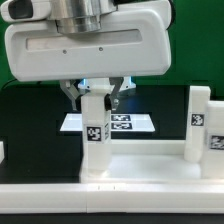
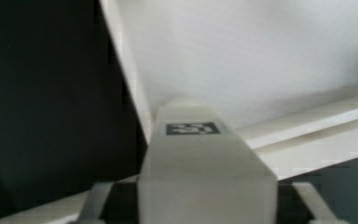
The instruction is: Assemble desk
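I have the pincer (image 1: pixel 97 92) straddling the top of a white tagged desk leg (image 1: pixel 97 135), a finger at each side of it; the fingers are already pressing on it. The leg stands upright at a corner of the white desk top (image 1: pixel 140 165), which lies on the black tabletop (image 1: pixel 30 115). A second leg (image 1: pixel 198 125) stands at the exterior view's right, and the marker board (image 1: pixel 125 122) lies behind. My worry is an off-centre squeeze: one finger pressing harder would tip the leg in its socket. In the wrist view the leg (image 2: pixel 202 150) looks centred, but a loose hold could slip when I twist.
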Controlling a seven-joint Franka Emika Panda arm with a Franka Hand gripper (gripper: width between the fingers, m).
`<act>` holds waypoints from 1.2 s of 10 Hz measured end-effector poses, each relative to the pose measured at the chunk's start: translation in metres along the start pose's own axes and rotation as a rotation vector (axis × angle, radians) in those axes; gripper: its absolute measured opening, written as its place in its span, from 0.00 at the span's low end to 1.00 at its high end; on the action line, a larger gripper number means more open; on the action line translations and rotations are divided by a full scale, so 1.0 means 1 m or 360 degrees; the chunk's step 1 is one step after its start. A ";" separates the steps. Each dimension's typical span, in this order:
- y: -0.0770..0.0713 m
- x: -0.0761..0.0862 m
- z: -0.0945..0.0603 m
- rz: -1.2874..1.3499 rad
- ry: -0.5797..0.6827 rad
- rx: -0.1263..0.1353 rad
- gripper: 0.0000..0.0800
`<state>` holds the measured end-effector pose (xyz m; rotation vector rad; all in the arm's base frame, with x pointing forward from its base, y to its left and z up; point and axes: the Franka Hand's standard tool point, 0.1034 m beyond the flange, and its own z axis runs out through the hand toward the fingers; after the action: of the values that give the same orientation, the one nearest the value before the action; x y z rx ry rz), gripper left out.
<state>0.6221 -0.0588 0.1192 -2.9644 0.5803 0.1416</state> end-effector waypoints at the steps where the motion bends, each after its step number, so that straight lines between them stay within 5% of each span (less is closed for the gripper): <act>1: 0.000 0.000 0.000 0.0083 0.0000 0.0001 0.36; 6: -0.005 -0.001 0.002 0.0871 -0.0004 0.0005 0.36; 7: -0.009 0.002 0.003 0.1180 0.0008 0.0038 0.36; 8: -0.008 0.008 0.003 0.1401 0.0034 0.0136 0.36; 9: -0.007 0.009 0.002 0.1645 0.0039 0.0183 0.36; 12: -0.007 0.009 0.003 0.1687 0.0041 0.0181 0.40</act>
<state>0.6328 -0.0550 0.1158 -2.2265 1.9843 0.1426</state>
